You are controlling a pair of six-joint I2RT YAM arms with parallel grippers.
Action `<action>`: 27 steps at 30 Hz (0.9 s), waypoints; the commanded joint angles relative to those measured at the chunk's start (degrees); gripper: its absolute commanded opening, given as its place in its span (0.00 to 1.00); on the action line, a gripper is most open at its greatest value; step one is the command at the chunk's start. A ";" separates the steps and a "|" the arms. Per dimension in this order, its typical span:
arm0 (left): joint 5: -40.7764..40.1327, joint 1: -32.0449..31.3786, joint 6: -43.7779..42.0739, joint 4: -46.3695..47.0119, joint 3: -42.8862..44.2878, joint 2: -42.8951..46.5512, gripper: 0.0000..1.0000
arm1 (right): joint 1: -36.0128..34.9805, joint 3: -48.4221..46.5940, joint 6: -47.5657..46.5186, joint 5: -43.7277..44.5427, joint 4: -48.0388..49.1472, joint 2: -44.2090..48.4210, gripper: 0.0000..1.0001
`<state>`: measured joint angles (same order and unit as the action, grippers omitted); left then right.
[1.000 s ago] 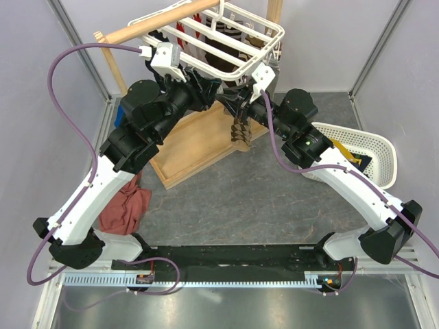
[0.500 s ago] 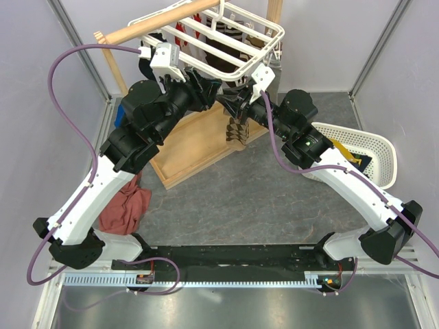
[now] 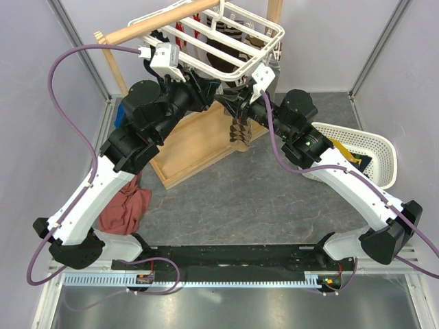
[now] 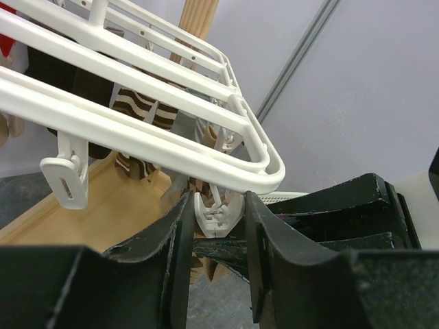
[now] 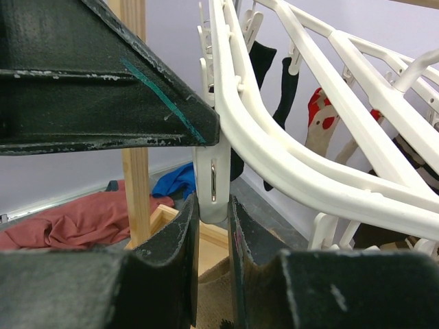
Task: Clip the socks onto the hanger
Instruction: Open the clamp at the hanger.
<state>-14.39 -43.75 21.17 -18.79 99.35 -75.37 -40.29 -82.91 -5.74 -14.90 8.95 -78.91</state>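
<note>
The white hanger [image 3: 233,34] hangs from the wooden pole at the back. Both grippers meet under its near corner. My left gripper [image 4: 216,226] is closing on a white clip peg [image 4: 218,218], one finger at each side. My right gripper [image 5: 212,205] is shut on that peg [image 5: 212,181]. A brown argyle sock [image 3: 239,130] dangles below. Dark socks [image 5: 285,89] and a yellowish sock with red figures [image 5: 322,127] hang clipped farther along the frame.
The wooden stand's base tray [image 3: 199,140] lies under the hanger, its upright post [image 5: 134,137] close to my right gripper. A red cloth [image 3: 125,209] lies at the left, a blue cloth [image 5: 175,181] behind it. A white mesh basket [image 3: 370,154] sits at the right.
The left jaws have narrowed around the peg. The hanging sock swung slightly left, then back. Both arms stay almost where they were.
</note>
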 commanded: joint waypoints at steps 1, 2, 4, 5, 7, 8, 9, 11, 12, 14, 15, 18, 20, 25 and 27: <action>-1.43 0.24 0.98 -0.64 -1.53 -2.32 0.39 | -0.31 0.12 0.90 -0.13 0.63 1.39 0.00; -1.34 0.24 0.81 -0.72 -1.79 -2.23 0.42 | -0.31 0.12 0.99 -0.13 0.54 1.31 0.00; -1.25 0.24 -0.24 -0.29 -2.05 -2.06 0.50 | -0.23 0.03 1.08 -0.13 0.63 1.31 0.00; -0.99 0.24 -0.77 -0.11 -2.49 -1.97 0.52 | -0.31 0.03 1.08 -0.13 0.63 1.22 0.00; -0.90 0.24 -2.35 0.85 -3.02 -1.53 0.56 | -0.31 0.12 1.17 -0.13 0.63 1.31 0.00; -0.81 0.24 -2.88 1.38 -3.81 -1.44 0.57 | -0.40 0.12 1.25 -0.13 0.63 1.22 0.00; -0.81 0.24 -3.32 1.82 -4.25 -1.36 0.58 | -0.31 0.12 1.26 -0.13 0.63 1.22 0.00; -1.25 0.24 -4.03 2.61 -4.78 -1.09 0.58 | -0.40 0.03 1.26 -0.05 0.63 1.13 0.00; -1.43 0.24 -4.03 2.70 -4.78 -1.09 0.56 | -0.40 0.03 1.26 -0.05 0.72 1.13 0.00; -1.78 0.24 -4.12 2.88 -4.78 -1.27 0.53 | -0.31 0.03 1.26 -0.13 0.72 1.13 0.00; -1.95 0.24 -4.03 3.14 -4.78 -1.27 0.49 | -0.40 0.03 1.26 -0.05 0.63 1.04 0.00; -2.48 0.24 -3.77 3.58 -4.87 -1.09 0.41 | -0.49 0.12 1.26 0.04 0.54 1.04 0.00; -2.92 0.24 -3.59 4.02 -5.04 -0.74 0.38 | -0.49 0.21 1.26 -0.05 0.37 0.87 0.00; -4.06 0.24 -2.71 5.60 -5.92 0.58 0.45 | -0.40 0.47 1.43 0.13 0.37 0.78 0.00; -4.15 0.24 -1.93 7.26 -6.36 1.45 0.51 | -0.49 0.47 1.69 0.13 0.54 0.69 0.00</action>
<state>-15.25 -43.75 19.40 -15.49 94.04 -76.31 -40.40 -82.63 -4.71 -14.48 7.66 -78.94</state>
